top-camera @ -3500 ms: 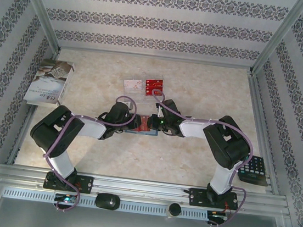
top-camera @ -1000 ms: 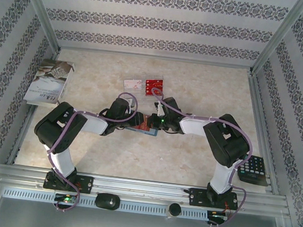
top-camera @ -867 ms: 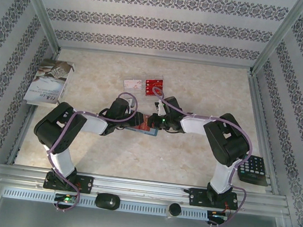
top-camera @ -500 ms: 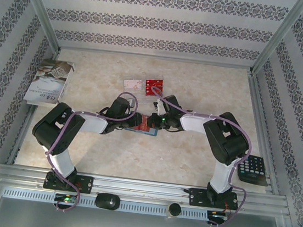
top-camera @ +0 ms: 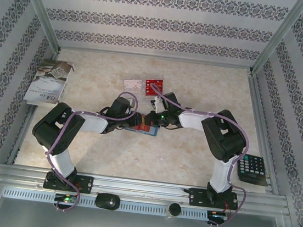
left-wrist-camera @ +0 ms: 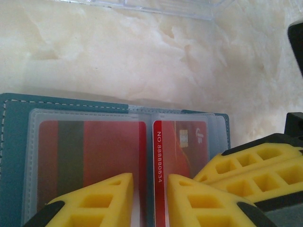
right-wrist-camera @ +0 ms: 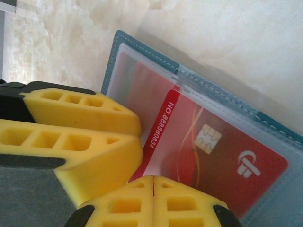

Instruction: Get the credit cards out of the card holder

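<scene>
The tabletop (top-camera: 209,93) carried the teal card holder (left-wrist-camera: 16,142) opened flat near its middle, between the 2 arms, apparently so both could work on it at once. Beyond it, a clear tray (top-camera: 145,85) held 1 red and 1 pale card, a likely drop-off for whatever came out. The left tool (left-wrist-camera: 149,201) rested on the holder with its fingers a little spread, 1 on either side of the fold, probably pinning it against sliding. A red chip card (right-wrist-camera: 213,151) lay straight, its numbered end seemingly poking from its clear sleeve. The right tool (right-wrist-camera: 154,203) had its fingers pressed together at that card's near edge, seemingly to draw it out. Whether the card was actually pinched, I could not tell. Another red card (left-wrist-camera: 85,156) sat fully pocketed.
</scene>
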